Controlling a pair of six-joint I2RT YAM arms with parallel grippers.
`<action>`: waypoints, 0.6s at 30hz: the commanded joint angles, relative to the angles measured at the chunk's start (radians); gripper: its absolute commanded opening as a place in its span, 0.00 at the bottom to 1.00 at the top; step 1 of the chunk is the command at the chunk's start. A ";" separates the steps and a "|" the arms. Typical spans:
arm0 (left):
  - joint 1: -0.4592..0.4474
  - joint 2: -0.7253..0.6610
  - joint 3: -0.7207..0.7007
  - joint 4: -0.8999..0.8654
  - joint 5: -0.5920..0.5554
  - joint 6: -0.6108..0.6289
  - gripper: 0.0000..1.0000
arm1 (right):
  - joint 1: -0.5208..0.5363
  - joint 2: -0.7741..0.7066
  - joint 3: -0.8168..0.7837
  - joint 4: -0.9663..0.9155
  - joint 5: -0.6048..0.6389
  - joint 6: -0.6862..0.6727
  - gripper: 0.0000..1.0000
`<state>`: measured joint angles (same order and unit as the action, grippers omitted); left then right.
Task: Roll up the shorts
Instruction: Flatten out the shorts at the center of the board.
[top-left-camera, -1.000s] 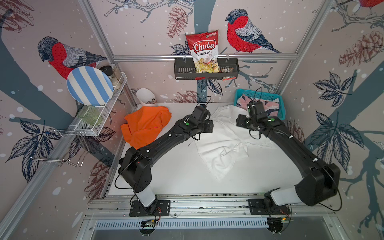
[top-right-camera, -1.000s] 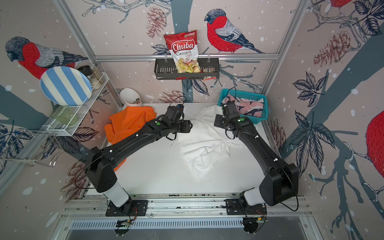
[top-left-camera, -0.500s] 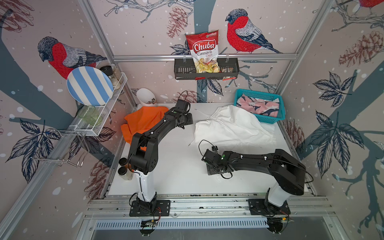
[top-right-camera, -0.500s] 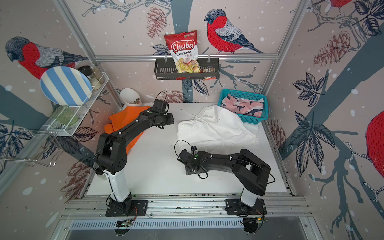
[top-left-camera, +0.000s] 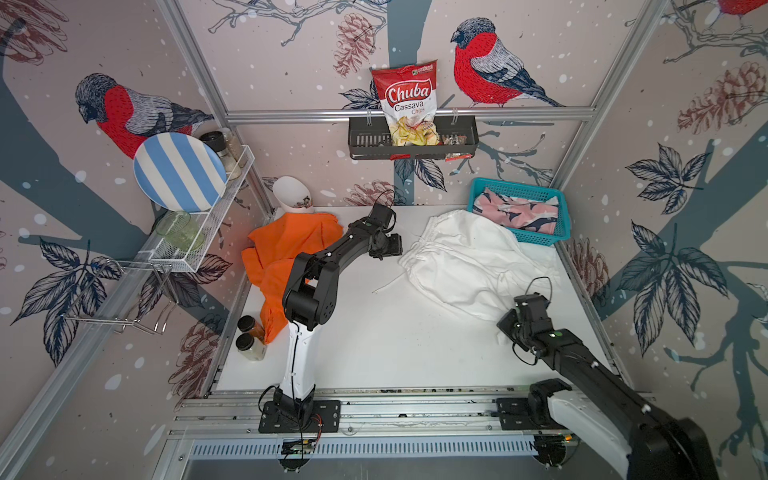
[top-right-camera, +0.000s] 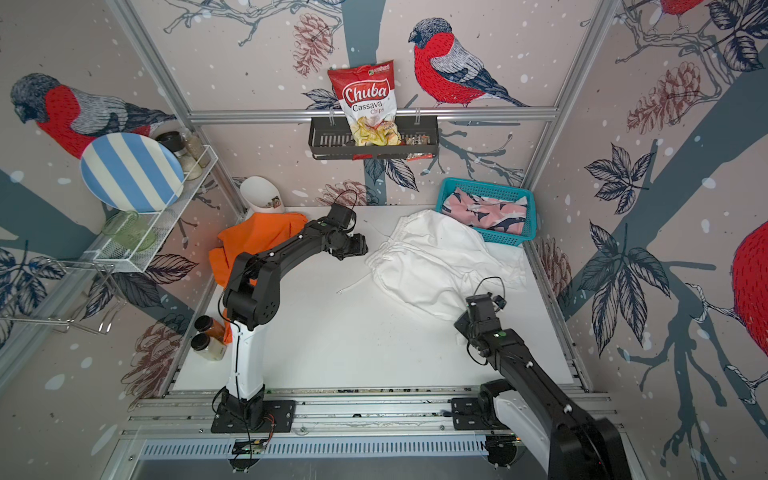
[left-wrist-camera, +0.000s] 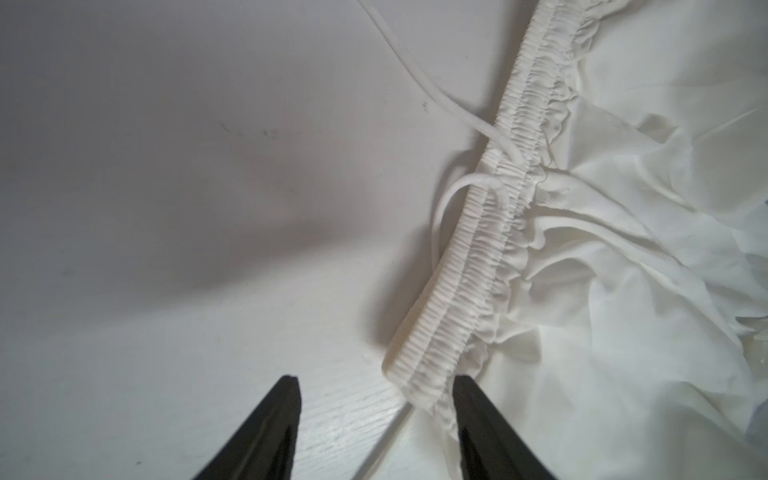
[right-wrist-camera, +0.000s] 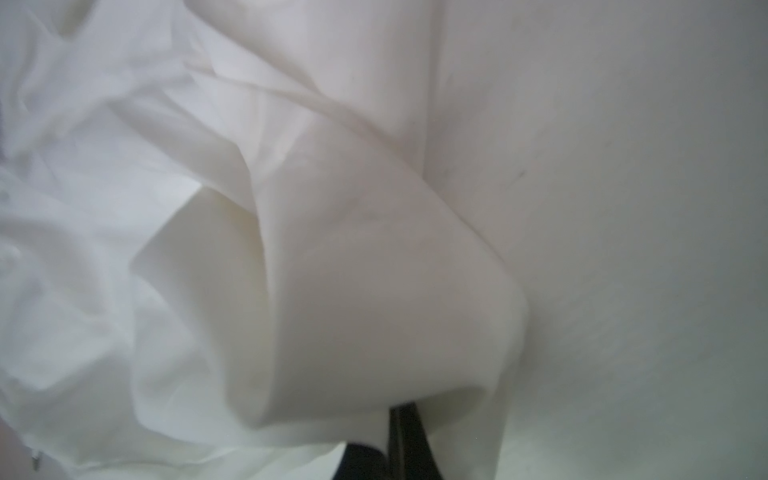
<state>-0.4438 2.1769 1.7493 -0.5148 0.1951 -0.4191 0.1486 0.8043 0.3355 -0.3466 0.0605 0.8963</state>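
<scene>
The right gripper (right-wrist-camera: 401, 428) clamps a fold of the white shorts (top-left-camera: 465, 257). The left gripper (left-wrist-camera: 376, 415) gapes open at their waistband (left-wrist-camera: 478, 257).

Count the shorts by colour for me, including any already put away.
orange shorts: 1, crumpled at the table's left edge
white shorts: 1, spread on the table
pink shark-print shorts: 1, in the teal basket
Total: 3
</scene>
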 joint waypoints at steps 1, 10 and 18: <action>-0.030 0.035 0.025 -0.012 0.025 0.010 0.62 | -0.211 -0.082 -0.007 -0.034 -0.124 -0.091 0.00; -0.082 0.018 -0.067 -0.012 -0.020 -0.012 0.62 | -0.435 0.081 0.041 0.021 -0.337 -0.210 0.00; -0.153 -0.163 -0.342 0.109 0.021 -0.069 0.63 | -0.434 0.098 0.066 0.040 -0.328 -0.230 0.00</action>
<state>-0.5728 2.0403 1.4414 -0.4660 0.1909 -0.4603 -0.2859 0.8955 0.3897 -0.3298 -0.2516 0.6968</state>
